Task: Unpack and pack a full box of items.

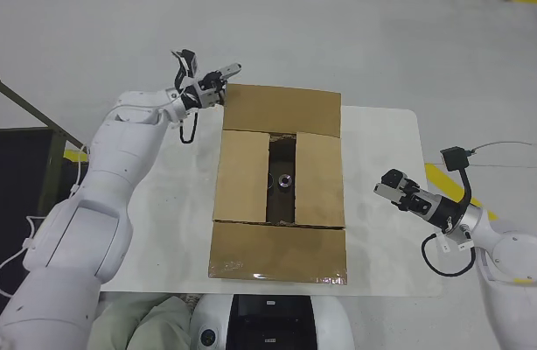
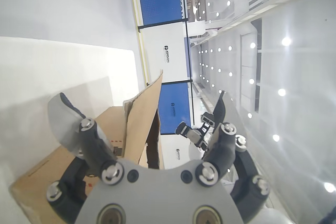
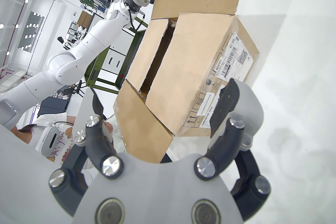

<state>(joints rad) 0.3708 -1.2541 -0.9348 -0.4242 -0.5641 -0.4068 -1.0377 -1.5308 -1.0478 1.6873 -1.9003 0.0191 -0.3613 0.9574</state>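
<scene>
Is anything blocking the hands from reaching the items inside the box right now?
Yes. Two inner flaps lie nearly shut over the box, leaving a narrow gap where a round item shows. Both open hands are outside: the left hand at a far corner, the right hand off to one side.

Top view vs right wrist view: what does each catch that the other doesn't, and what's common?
Top view: a round metal item down in the gap between the inner flaps.
Right wrist view: the printed label on the box's side wall, where that gap reads just dark.
Both: the cardboard box on the white table, outer flaps open, inner flaps folded down; the left arm up at the far flap; the right gripper open, off to the box's side.
</scene>
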